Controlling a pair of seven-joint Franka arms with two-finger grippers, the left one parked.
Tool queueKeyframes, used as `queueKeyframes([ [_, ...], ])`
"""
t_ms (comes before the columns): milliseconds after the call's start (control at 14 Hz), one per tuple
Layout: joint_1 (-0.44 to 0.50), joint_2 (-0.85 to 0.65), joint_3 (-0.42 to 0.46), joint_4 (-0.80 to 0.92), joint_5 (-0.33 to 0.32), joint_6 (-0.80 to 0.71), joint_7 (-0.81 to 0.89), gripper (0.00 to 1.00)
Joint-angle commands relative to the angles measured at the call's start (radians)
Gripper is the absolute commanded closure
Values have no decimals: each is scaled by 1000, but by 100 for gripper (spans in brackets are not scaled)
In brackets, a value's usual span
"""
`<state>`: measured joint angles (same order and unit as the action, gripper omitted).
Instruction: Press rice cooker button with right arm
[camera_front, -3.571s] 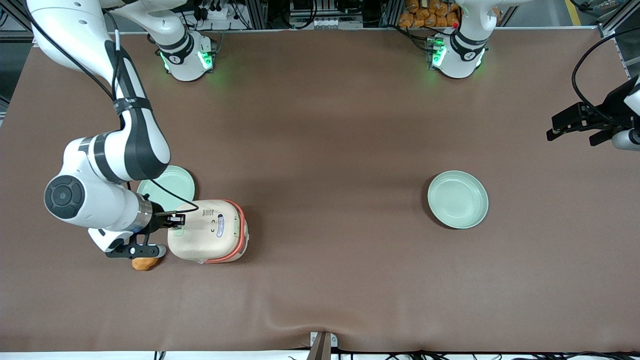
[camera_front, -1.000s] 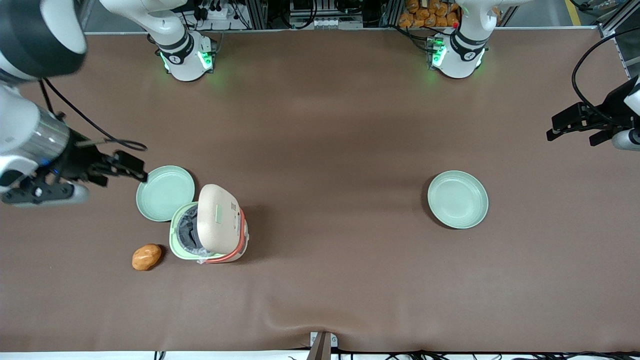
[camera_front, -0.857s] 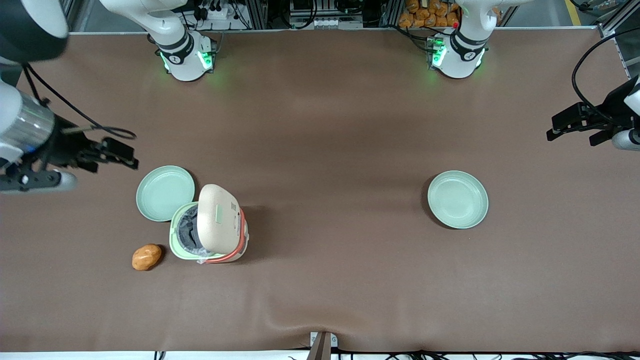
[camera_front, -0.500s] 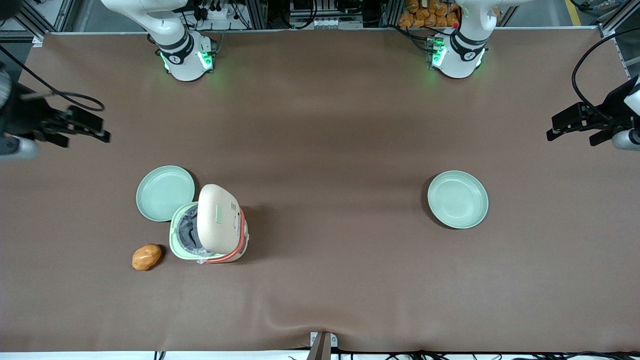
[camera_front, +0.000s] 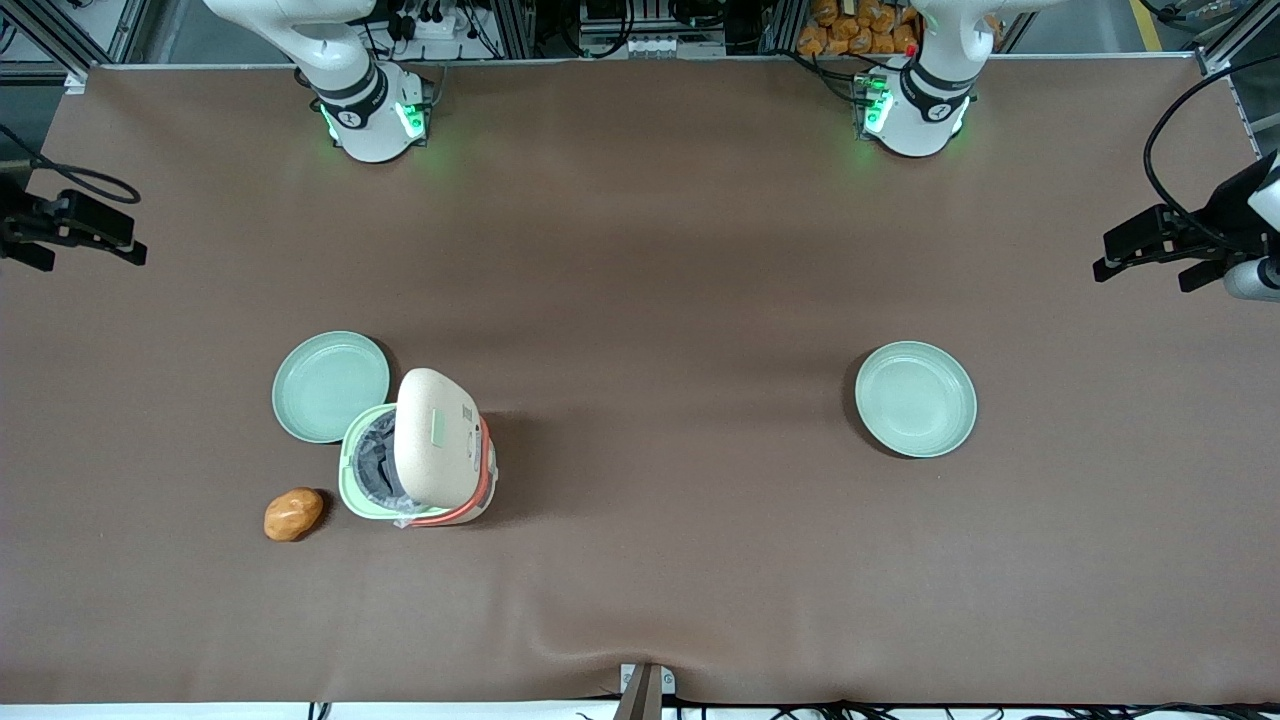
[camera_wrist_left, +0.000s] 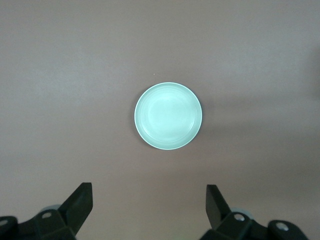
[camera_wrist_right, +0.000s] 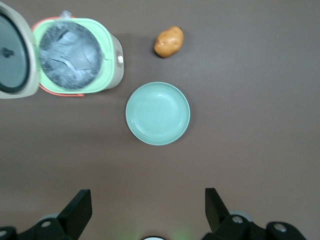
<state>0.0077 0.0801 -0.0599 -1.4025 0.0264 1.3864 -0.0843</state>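
Observation:
The rice cooker (camera_front: 430, 450) stands with its cream-white lid (camera_front: 432, 435) swung up. The lined inner pot (camera_front: 375, 468) shows inside the pale green rim, and the coral-orange band is on the side toward the parked arm. In the right wrist view the cooker (camera_wrist_right: 75, 55) shows from above, with its lid (camera_wrist_right: 15, 50) tipped aside. My right gripper (camera_front: 120, 240) is open and empty. It hangs at the working arm's end of the table, well apart from the cooker and farther from the front camera. Its fingers (camera_wrist_right: 80, 207) stand wide apart around the gripper's centre (camera_wrist_right: 147, 202).
A pale green plate (camera_front: 331, 386) lies beside the cooker and shows in the right wrist view (camera_wrist_right: 157, 113). A brown potato (camera_front: 293, 513) lies beside the cooker, nearer the front camera (camera_wrist_right: 169, 41). A second green plate (camera_front: 915, 398) lies toward the parked arm's end (camera_wrist_left: 168, 116).
3.6 s ago my gripper was at the closed cooker's front. The lid has since sprung open, and over the last second the gripper has drawn away toward the working arm's end of the table.

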Motion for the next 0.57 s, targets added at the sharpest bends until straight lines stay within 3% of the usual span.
queueKeyframes([
  [0,-11,-19,6,-30,-6,0,-11,0],
  [500,-6,-20,6,-23,0,-36,26,0],
])
